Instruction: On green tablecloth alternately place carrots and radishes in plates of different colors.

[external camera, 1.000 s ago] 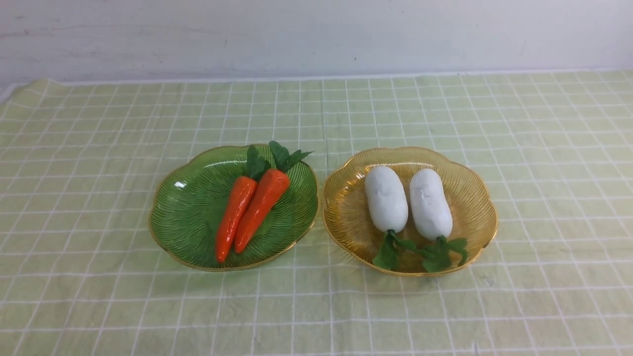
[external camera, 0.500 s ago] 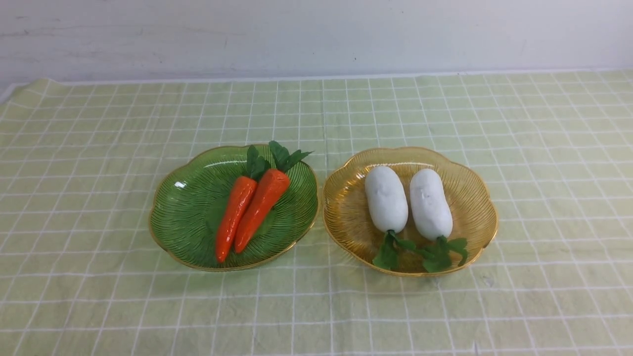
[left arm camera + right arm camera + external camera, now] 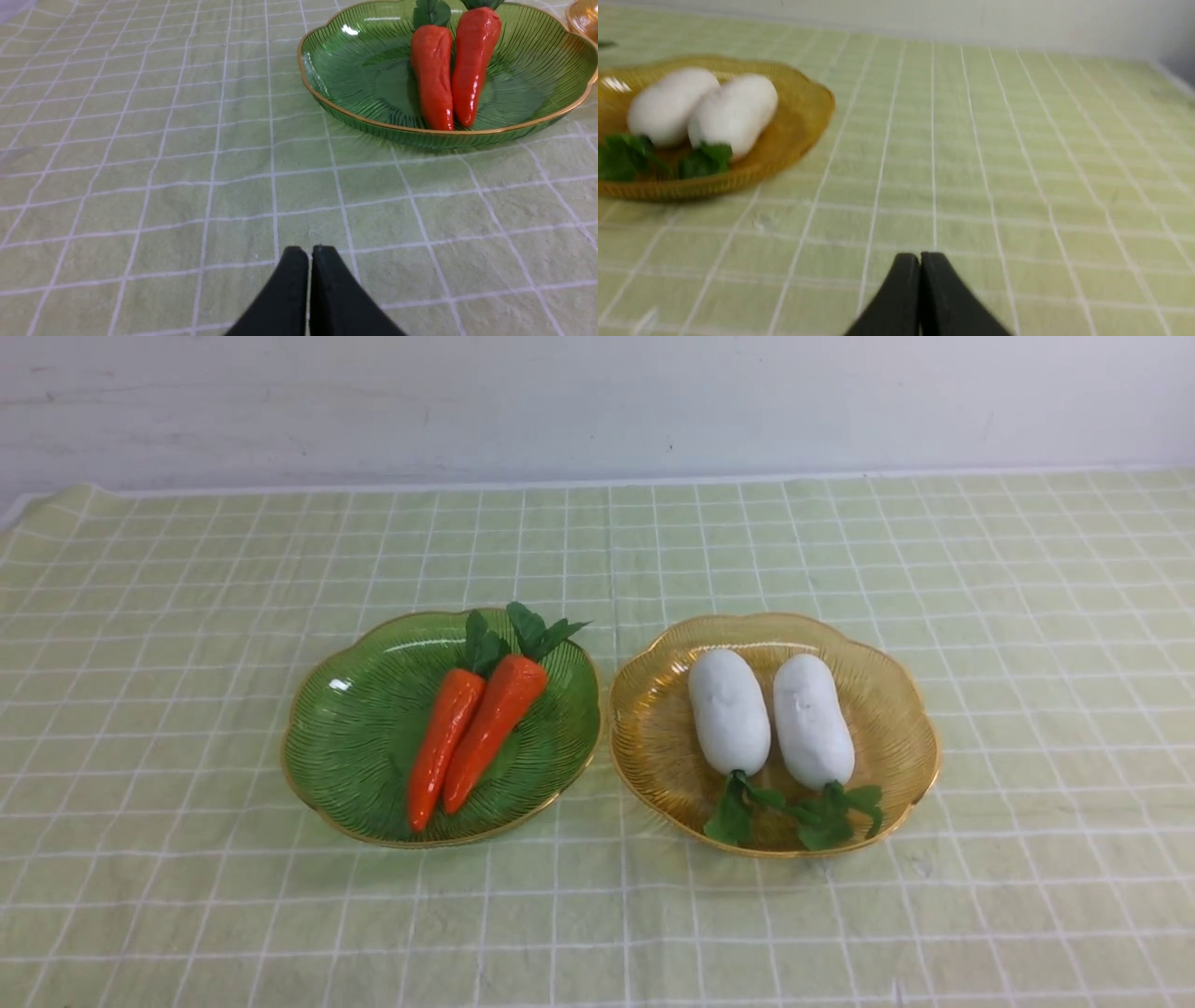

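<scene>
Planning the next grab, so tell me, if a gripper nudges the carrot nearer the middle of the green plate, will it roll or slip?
The carrot looks glossy and hard, so it would probably slide between pads. Its round, tapered body would likely roll in a curve, though the other carrot beside it and the ribbed green plate may check that.

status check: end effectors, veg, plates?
Left end effector and right end effector shut, empty, over bare cloth. Both carrots in green plate; both radishes in amber plate. Nothing in the way.
</scene>
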Controlling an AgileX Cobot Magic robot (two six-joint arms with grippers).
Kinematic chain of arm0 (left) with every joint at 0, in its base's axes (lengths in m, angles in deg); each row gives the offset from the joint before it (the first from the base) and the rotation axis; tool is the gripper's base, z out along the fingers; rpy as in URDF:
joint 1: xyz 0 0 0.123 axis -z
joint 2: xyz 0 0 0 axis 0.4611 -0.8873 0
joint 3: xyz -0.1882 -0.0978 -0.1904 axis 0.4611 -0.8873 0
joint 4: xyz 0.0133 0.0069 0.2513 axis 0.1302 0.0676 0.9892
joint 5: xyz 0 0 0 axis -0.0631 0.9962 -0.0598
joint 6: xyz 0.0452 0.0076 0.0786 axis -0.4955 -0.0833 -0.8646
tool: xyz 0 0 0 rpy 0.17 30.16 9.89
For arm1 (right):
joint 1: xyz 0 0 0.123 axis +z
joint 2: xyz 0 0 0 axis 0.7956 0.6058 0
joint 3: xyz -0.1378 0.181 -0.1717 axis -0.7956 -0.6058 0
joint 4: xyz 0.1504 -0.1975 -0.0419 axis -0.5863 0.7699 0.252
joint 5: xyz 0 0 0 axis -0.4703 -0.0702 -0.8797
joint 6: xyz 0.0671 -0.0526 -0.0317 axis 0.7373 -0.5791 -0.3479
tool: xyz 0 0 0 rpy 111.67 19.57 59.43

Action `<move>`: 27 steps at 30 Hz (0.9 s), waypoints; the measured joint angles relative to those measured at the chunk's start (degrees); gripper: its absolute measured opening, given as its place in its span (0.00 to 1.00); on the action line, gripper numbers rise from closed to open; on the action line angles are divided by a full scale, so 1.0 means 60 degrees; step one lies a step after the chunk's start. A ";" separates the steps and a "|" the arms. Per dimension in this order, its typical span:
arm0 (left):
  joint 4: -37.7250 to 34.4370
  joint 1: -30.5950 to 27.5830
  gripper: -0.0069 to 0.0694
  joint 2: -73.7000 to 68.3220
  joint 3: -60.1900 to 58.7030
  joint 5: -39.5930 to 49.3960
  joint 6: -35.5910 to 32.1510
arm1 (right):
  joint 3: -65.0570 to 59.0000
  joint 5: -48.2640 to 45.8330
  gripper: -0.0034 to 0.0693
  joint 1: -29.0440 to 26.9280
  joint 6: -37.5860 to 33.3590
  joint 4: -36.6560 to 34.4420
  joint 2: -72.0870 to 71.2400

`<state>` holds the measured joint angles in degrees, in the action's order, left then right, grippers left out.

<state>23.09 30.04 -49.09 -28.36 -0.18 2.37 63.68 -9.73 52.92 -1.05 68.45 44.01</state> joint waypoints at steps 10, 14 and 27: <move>0.0000 0.0000 0.08 0.0000 0.0000 0.0000 0.0000 | -0.0034 0.0188 0.03 -0.0059 0.0725 0.0122 0.0000; 0.0000 0.0000 0.08 0.0000 0.0000 0.0000 0.0018 | -0.0034 0.0188 0.03 -0.0059 0.0724 0.0122 0.0000; 0.0000 0.0000 0.08 0.0000 0.0000 0.0000 0.0025 | -0.0034 0.0192 0.03 -0.0059 0.0724 0.0125 0.0000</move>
<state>23.09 30.04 -49.09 -28.36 -0.18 2.53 63.48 -8.58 52.57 3.30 69.20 44.01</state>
